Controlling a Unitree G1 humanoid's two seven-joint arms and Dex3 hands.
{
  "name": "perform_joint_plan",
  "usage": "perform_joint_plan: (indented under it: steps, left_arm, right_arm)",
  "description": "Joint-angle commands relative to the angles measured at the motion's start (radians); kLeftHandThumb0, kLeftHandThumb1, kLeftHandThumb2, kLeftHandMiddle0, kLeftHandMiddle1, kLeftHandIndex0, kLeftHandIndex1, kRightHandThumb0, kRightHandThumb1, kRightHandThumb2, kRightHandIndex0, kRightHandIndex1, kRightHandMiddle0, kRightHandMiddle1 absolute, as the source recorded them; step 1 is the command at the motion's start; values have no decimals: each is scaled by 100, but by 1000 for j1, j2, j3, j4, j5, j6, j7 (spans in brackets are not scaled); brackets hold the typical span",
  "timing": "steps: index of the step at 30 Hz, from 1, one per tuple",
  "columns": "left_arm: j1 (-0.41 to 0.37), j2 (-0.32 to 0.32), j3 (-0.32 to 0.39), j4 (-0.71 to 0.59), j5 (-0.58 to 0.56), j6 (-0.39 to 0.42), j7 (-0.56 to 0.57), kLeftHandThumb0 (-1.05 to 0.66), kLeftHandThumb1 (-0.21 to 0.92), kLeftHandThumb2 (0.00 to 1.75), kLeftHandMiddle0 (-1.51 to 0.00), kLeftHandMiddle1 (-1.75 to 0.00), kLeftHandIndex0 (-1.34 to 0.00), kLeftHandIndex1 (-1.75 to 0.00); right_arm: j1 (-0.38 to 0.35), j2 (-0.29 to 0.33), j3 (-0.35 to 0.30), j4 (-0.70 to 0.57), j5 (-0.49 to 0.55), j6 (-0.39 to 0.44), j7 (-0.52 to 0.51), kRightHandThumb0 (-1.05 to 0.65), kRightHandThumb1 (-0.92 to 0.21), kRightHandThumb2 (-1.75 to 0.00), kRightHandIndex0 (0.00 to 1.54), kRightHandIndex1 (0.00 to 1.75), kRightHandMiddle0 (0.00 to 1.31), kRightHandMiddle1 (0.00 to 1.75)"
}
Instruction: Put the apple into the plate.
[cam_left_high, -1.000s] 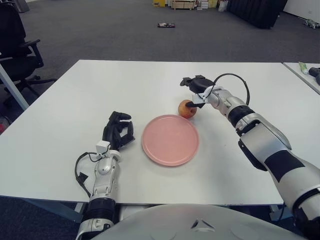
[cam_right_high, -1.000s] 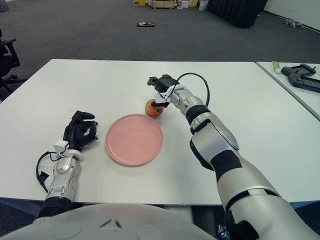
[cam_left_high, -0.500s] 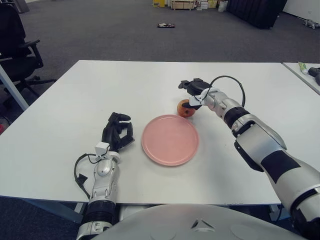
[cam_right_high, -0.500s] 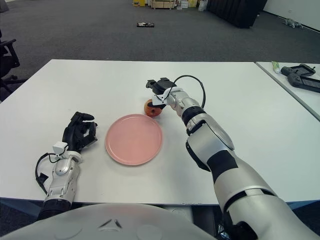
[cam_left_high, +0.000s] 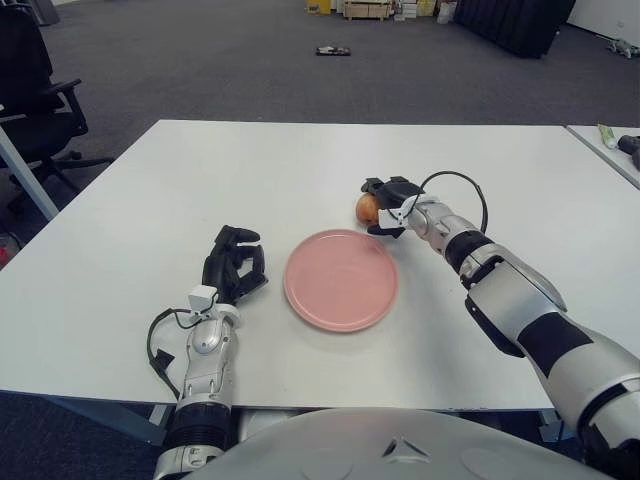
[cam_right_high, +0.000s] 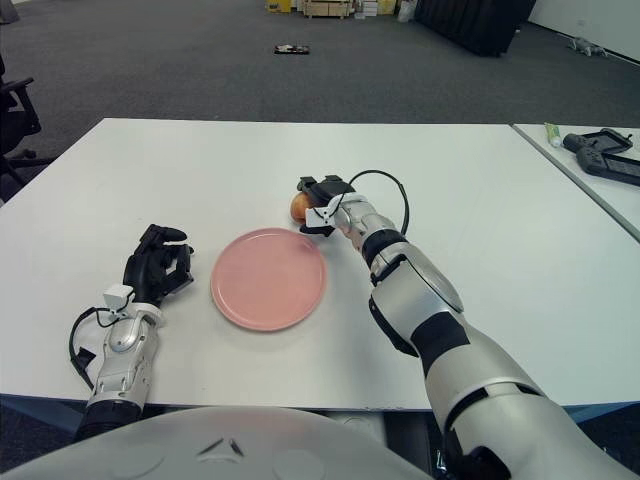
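White table (cam_left_high: 150, 200) at frame centre: right hand (cam_left_high: 392, 203) stands open around the apple (cam_left_high: 367, 206) just beyond the plate (cam_left_high: 340, 279), ready for lifting it in; left hand (cam_left_high: 235, 270), fingers curled and holding nothing, shows left of it.

We see a white bench (cam_left_high: 200, 170) on grey carpet (cam_left_high: 200, 60); a black office chair (cam_left_high: 35, 90) at far left; a second bench (cam_right_high: 600, 170) at right, bearing perhaps a dark controller (cam_right_high: 605, 155).

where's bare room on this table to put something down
Bare patches: the far table behind the plate, the strip between the plate and the left hand, and the near right corner. It is crowded just behind the plate's far edge, where the right hand stands open at the apple.
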Motion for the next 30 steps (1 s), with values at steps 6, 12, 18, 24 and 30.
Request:
perform_joint_plan:
  steps: [6,12,18,24,30]
  left_arm:
    - [41,0,-2,25,6,46,7,-42,51,109,-84,-175,-46,-175]
    - [44,0,-3,19,8,46,9,-42,51,109,-84,-175,-46,-175]
    - [48,1,-3,11,10,54,12,-42,50,110,-83,-175,-47,-175]
    - [49,2,-3,9,11,57,12,-42,50,110,-83,-175,-47,-175]
    - [51,3,-2,7,14,59,16,-42,50,110,-84,-175,-47,-175]
  right_arm:
    - [88,4,-25,32,15,42,29,-60,-65,-89,0,54,0,61]
    - [95,4,-27,30,20,51,26,-59,-65,-89,0,58,0,63]
    - [107,9,-40,29,31,63,17,-58,-67,-89,0,64,0,67]
    - [113,11,-48,28,35,63,4,-57,-68,-90,0,68,0,72]
    - [114,11,-50,27,31,62,-17,-56,-67,-92,0,84,0,82]
